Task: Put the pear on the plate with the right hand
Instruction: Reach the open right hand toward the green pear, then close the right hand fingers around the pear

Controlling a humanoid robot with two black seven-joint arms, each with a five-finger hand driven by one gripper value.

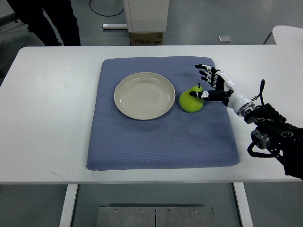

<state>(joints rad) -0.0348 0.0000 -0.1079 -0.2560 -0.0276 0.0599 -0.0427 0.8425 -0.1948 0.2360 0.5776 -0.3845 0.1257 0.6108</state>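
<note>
A green pear [191,100] stands on the blue mat [161,137], just right of an empty cream plate [144,95]. My right hand [202,81] reaches in from the right edge and is right beside the pear. Its fingers are spread open above the pear's far right side, and the thumb [199,94] lies across the pear's near right top. The hand does not close around the pear. The left arm is not in view.
The mat lies on a white table [47,118]. A person's dark legs [52,21] stand beyond the far left edge. A white pedestal and a cardboard box [146,38] stand behind the table.
</note>
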